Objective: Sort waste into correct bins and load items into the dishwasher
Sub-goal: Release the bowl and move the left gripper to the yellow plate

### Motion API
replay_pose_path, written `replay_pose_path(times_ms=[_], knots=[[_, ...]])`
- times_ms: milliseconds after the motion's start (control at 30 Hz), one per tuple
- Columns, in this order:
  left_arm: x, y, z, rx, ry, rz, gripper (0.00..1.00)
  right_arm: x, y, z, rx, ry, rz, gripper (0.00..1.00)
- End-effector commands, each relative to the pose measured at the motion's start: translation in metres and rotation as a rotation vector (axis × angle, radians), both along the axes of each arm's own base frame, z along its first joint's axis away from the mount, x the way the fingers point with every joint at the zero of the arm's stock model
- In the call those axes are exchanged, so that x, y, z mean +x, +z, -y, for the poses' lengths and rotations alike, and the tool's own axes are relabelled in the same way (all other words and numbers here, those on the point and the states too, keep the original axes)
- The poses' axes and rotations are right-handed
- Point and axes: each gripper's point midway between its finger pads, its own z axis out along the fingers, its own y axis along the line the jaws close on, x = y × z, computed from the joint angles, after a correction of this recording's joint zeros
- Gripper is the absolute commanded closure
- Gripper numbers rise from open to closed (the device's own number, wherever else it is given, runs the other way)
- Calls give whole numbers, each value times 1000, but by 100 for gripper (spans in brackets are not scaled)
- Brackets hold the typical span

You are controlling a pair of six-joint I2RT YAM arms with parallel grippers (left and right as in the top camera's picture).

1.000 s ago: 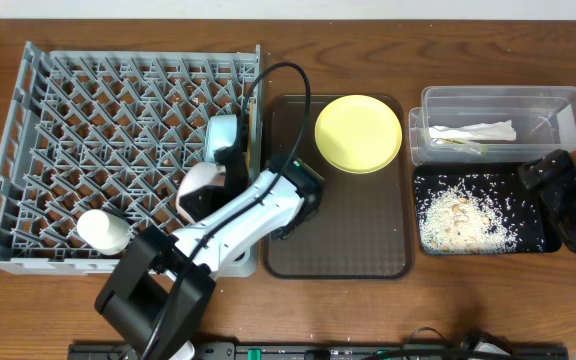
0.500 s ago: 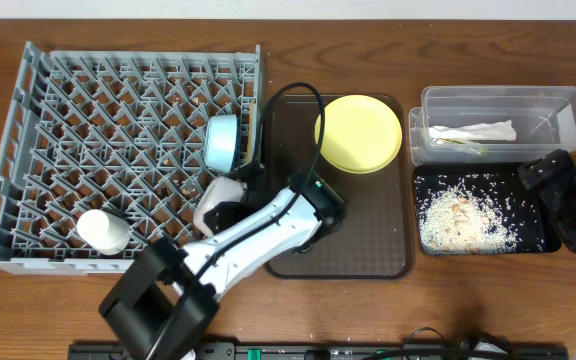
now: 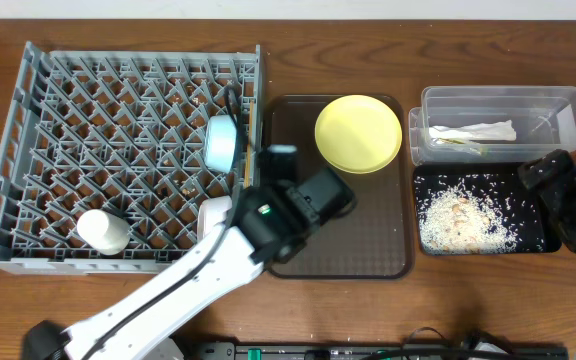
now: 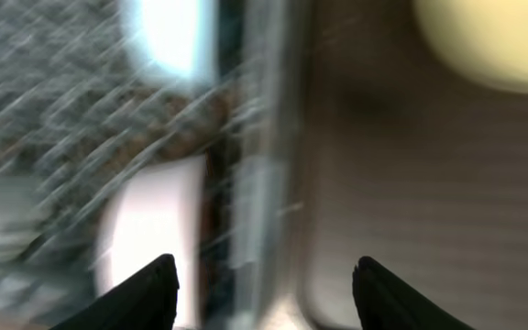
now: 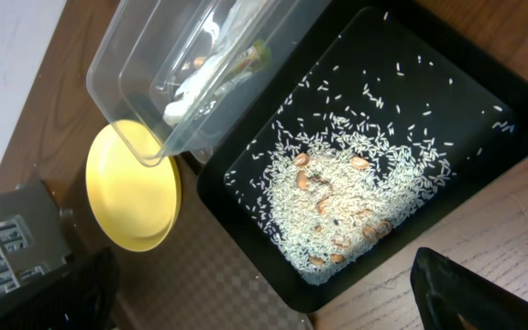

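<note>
Left hand (image 4: 264, 289) hangs over the rack's (image 3: 118, 100) right edge, centre frame, fingers apart and empty. Right hand (image 3: 568, 200), far right, is spread wide and empty. Bowl (image 3: 222, 143) stands in the rack; plate (image 3: 358, 133) lies on the tray (image 3: 368, 240); rice (image 3: 463, 218) covers the black bin (image 3: 540, 228).

No text, label, brand, number or sign can be read in any view. The mostly white, crumpled wrapper (image 5: 255, 52) lying in the clear plastic rectangular tub (image 5: 122, 81) shows only patches of colour. Any print on it is too small and too covered by the tub's wall to make out. The left wrist view is blurred all over, so no lettering could be told there.
</note>
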Motion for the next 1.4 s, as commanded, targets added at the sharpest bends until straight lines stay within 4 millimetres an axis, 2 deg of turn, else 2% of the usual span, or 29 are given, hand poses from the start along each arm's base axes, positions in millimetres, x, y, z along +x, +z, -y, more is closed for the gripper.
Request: replay_pose_path(times_ms=[0, 67, 133, 200, 300, 367, 533, 633, 867, 967, 1100, 1233, 1367], knots=[[0, 30, 55, -116, -394, 29, 35, 0, 2, -1, 6, -5, 9, 1], [10, 42, 78, -203, -442, 86, 37, 0, 2, -1, 6, -5, 9, 1], [26, 44, 88, -233, -430, 129, 38, -1, 2, -1, 6, -5, 8, 1], [48, 37, 91, -245, -394, 149, 38, 0, 2, -1, 6, -5, 9, 1], [77, 15, 97, -290, -368, 122, 42, 0, 2, -1, 6, -5, 9, 1], [95, -9, 104, -341, -366, 73, 43, 0, 2, -1, 6, -5, 9, 1], [116, -63, 106, -435, -309, -72, 46, 0, 2, -1, 6, -5, 9, 1], [118, -81, 105, -446, -297, -118, 48, 0, 2, -1, 6, -5, 9, 1], [117, -81, 105, -446, -298, -122, 37, 0, 2, -1, 6, -5, 9, 1], [114, -84, 103, -438, -294, -137, 25, 0, 2, -1, 6, -5, 9, 1], [110, -85, 101, -430, -290, -153, 25, 0, 2, -1, 6, -5, 9, 1], [107, -73, 99, -424, -314, -136, 28, 0, 2, -1, 6, -5, 9, 1], [102, -46, 90, -414, -329, -90, 29, -1, 1, 1, -3, -11, 3, 1]])
